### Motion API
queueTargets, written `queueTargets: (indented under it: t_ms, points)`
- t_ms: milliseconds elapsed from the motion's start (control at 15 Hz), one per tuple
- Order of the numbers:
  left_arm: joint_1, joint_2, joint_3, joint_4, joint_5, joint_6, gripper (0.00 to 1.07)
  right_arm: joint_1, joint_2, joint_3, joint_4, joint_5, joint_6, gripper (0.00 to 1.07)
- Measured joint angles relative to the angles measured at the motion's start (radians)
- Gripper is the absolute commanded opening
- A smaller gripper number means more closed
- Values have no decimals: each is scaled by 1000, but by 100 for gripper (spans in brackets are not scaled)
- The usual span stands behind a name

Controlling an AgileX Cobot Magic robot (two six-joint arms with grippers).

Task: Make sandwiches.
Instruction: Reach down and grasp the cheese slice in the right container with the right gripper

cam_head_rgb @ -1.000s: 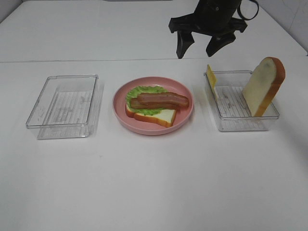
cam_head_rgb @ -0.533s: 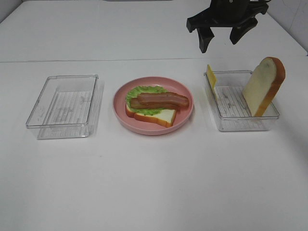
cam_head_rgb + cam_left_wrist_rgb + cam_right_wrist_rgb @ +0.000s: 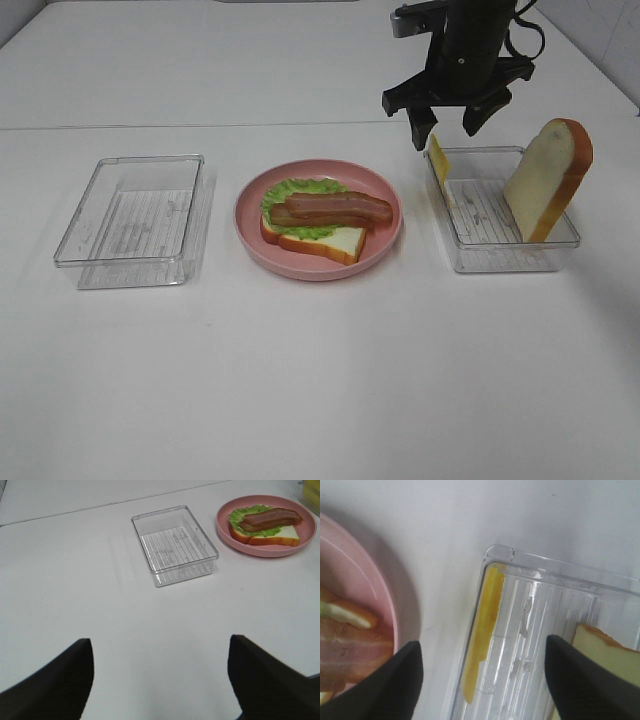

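Exterior high view: right gripper (image 3: 444,133) is descending after shifting right within 1 second, jaws wide and empty, just above the cheese slice (image 3: 438,160) leaning in the clear tray (image 3: 505,258). Half-built sandwich (image 3: 318,222) is sitting on the pink plate (image 3: 385,235); cheese pickup is likely coming next.

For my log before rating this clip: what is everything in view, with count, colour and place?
table: 1, white, under everything
left tray: 1, clear, left of the plate
plate: 1, pink, between the trays
right tray: 1, clear, right of the plate
flat bread: 1, white with orange-brown crust, on the plate
lettuce: 1, green, on the flat bread
bacon: apparently 2 strips, brown, on the lettuce
cheese: 1, yellow, on edge against the right tray's plate-side wall
upright bread: 1, white with orange-brown crust, leaning in the right tray
right claw: 1, black, open over the cheese
left claw: 1, black, open above bare table
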Motion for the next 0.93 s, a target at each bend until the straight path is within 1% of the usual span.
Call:
queueTargets:
  t_ms: [67,400,533,667,733,867,933]
  points:
    - [0,0,0,0,0,0,72,-5,18,0,4,-18,1,53]
    - [0,0,0,0,0,0,72,-43,35,0,64,-37,14,51]
    - [0,0,0,0,0,0,72,-45,44,0,79,-48,14,50]
    - [0,0,0,0,0,0,72,-45,57,0,89,-48,14,46]
    - [0,0,0,0,0,0,72,-45,68,0,96,-48,14,37]
    - [0,0,0,0,0,0,72,-45,70,0,109,-48,14,13]
    - [0,0,0,0,0,0,72,-45,68,0,109,-48,14,3]
